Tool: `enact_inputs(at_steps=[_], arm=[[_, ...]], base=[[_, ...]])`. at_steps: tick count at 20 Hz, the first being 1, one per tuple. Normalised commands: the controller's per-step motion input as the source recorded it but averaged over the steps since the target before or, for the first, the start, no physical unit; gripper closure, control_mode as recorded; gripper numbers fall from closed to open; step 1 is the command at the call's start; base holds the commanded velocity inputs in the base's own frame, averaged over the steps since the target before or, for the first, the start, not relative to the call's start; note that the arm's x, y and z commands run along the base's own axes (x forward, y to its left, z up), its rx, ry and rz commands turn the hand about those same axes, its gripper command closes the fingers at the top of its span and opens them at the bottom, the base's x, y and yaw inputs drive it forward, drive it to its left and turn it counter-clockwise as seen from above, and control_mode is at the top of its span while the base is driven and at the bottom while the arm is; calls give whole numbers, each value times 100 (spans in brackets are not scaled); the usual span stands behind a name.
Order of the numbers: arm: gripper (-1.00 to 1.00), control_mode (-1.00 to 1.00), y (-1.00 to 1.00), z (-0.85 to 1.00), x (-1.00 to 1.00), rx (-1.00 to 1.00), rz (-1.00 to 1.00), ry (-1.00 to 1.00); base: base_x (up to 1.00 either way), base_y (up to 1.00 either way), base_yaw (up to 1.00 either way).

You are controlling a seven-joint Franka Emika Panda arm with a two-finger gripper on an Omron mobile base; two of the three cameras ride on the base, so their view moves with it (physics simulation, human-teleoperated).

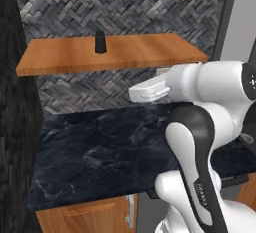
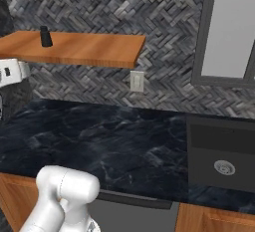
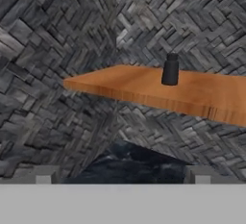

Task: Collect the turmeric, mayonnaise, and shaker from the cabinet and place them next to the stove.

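Even, dim rendered light — soft shadows, no glare — hand view slightly blurred.

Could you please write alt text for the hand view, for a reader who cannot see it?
A small dark shaker stands upright on an orange-brown wooden shelf against a grey woven-pattern wall. Dark marble counter lies below, between the open gripper's fingertips.

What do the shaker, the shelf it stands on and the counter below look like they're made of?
The shaker: dark, matte, no shine; plastic or metal, hard to tell. The cabinet shelf board: orange-brown wood, smooth satin finish, faint grain streaks. The counter: polished black stone, probably marble, going by its pale veining and soft sheen.
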Motion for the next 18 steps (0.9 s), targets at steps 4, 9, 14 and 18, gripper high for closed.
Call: enact_inputs(at_steps=[4,9,14,18], arm=[[-100,-100,0,40,53,-2,-35,-6],[-100,-100,-3,13,64,0,-23,-1],[-100,-100,0,0,51,1,-11,-3],[-100,-100,-4,5,32,0,-1,-1]], base=[[0,0,0],[0,0,0],[0,0,0],[0,0,0]])
